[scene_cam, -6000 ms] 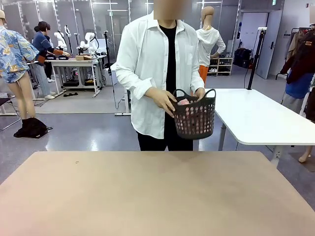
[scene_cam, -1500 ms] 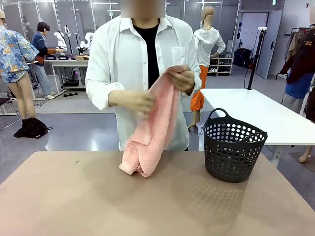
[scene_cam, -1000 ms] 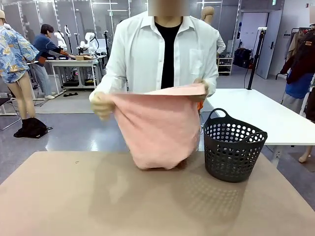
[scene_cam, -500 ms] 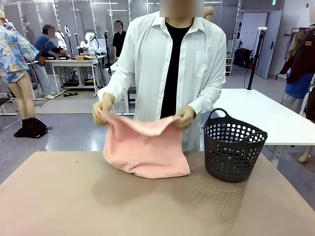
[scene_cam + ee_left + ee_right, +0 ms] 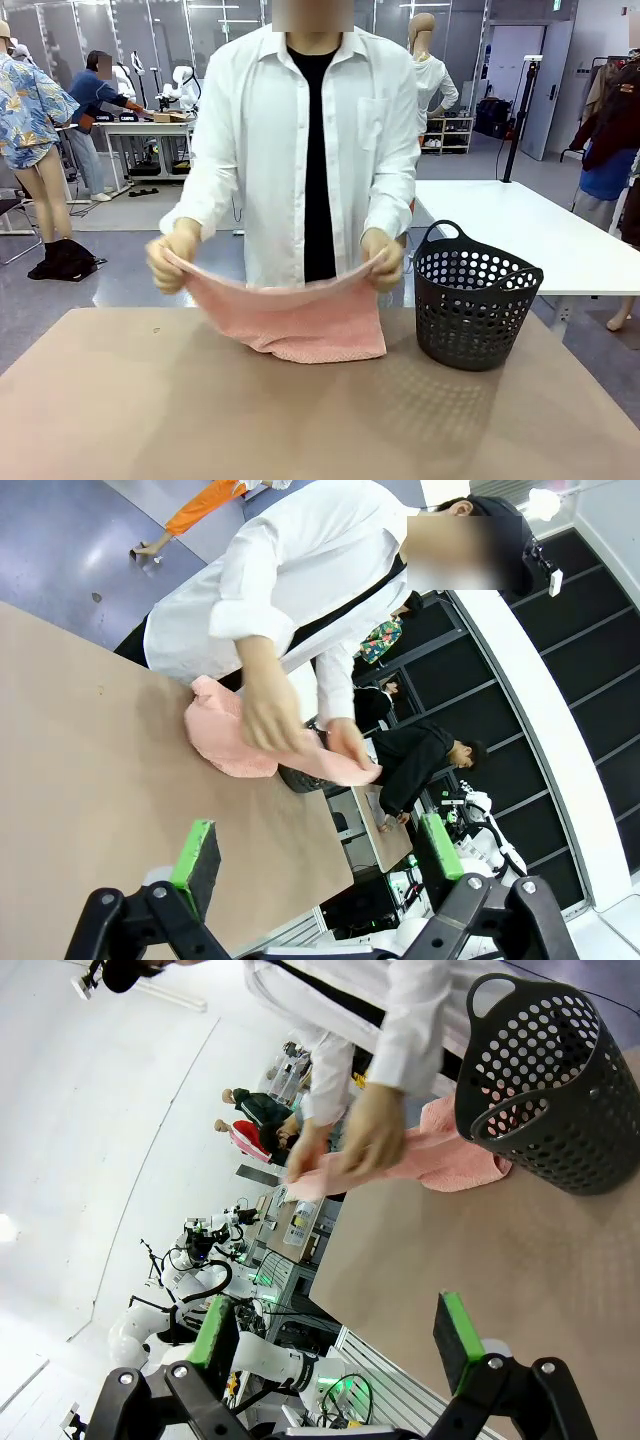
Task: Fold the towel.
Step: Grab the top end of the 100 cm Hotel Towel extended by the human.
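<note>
Holes are seen all over the black basket (image 5: 475,300), which is stood on the table (image 5: 300,430) toward the robot's right side. Its two handles are turned up. What lies at its bottom cannot be told.

The pink towel (image 5: 300,325) is found just beside the basket, nearer the middle of the table. The two do not touch. The near part of the towel is laid flat on the table. Its far edge is lifted and held slack between the person's hands, with one hand (image 5: 168,262) at one corner and the other hand (image 5: 383,262) at the corner close to the basket.

The left tool (image 5: 318,848) is kept above the robot's side of the table, with its green pads spread wide and nothing pinched. The towel is seen well apart from it, far across the table.

The right tool (image 5: 335,1332) is spread wide too, with nothing pinched. The towel and the basket are seen side by side, well apart from this tool.
</note>
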Available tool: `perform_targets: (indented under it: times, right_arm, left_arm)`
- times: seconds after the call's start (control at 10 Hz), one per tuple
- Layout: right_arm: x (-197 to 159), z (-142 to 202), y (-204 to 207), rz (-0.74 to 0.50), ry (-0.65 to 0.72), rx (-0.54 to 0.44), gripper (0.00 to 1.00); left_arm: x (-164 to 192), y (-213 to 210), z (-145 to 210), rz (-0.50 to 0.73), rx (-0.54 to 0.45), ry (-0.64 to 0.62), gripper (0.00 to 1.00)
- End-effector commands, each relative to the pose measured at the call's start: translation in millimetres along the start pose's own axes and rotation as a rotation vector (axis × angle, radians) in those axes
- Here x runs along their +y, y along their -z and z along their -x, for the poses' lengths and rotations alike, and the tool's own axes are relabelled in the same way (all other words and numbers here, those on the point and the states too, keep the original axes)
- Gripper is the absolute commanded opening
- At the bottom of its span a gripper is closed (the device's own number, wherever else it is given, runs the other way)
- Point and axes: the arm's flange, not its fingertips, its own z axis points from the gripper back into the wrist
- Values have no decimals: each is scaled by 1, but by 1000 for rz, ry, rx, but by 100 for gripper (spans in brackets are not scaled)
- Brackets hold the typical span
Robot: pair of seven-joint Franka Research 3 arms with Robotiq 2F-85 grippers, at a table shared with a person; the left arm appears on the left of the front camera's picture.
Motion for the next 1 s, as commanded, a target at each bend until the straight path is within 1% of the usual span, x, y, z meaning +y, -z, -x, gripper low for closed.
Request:
perform_targets:
  times: [0.0,0.7,0.8,0.9]
  right_arm:
    - [0,-1,0,-12,-17,-7,100]
    - [0,-1,0,-12,-17,-7,100]
    - [0,0,0,0,0,0,100]
    - [15,-8,-2,19,-81,-1,100]
  left_arm:
    - [-1,-1,-3,19,-7,19,100]
    - [-1,-1,-3,19,-7,19,100]
    - [0,0,0,0,0,0,100]
    - [-19,1,-4,-16,69,154,100]
